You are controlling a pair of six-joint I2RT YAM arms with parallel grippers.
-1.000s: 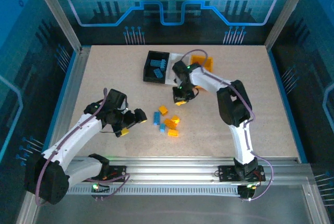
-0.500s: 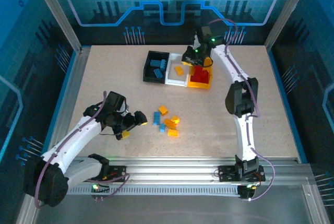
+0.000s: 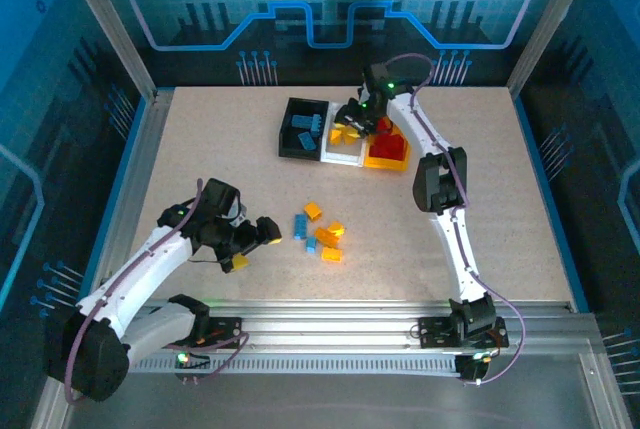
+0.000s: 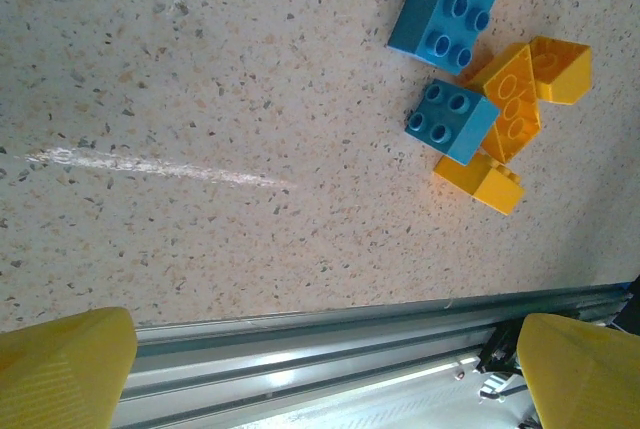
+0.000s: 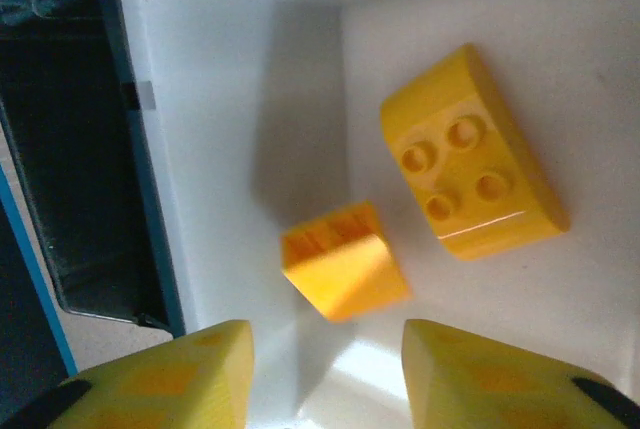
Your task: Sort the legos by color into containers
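Nearest you, at about 8 o'clock from the middle of the tabletop (image 3: pixel 190 159), your left pincer (image 3: pixel 254 245) sits low with its jaws spread as wide as they go, holding nothing. In its wrist view the yellow fingertips (image 4: pixel 62 361) stand at the bottom corners, with bare tabletop and a metal rail (image 4: pixel 300 334) showing between them.

Just at 3 o'clock of that pincer lie the loose legos (image 3: pixel 320 234), a small cluster of blue and orange-yellow bricks near the middle. The left wrist view shows a long blue brick (image 4: pixel 455 4), and a small blue brick (image 4: pixel 450 121) touching an orange wedge (image 4: pixel 510 99), with more yellow pieces around them.

Farther off, toward 12 o'clock, the bins (image 3: pixel 362 161) stand joined in a row. The black bin (image 3: pixel 288 149) at the 9 o'clock end has blue bricks in it. The white bin (image 3: pixel 340 157) in the middle has orange-yellow ones. The yellow bin (image 3: pixel 396 161) at the 3 o'clock end has red ones.

Your right pincer (image 3: pixel 352 119) hangs over the white bin. From its wrist camera the jaws are parted with an empty gap, gripping nothing. Beyond the fingers (image 5: pixel 170 379), two yellow legos lie apart in the white bin: a studded brick (image 5: pixel 470 184) and a smaller piece (image 5: pixel 343 259) nearer the wall shared with the black bin.
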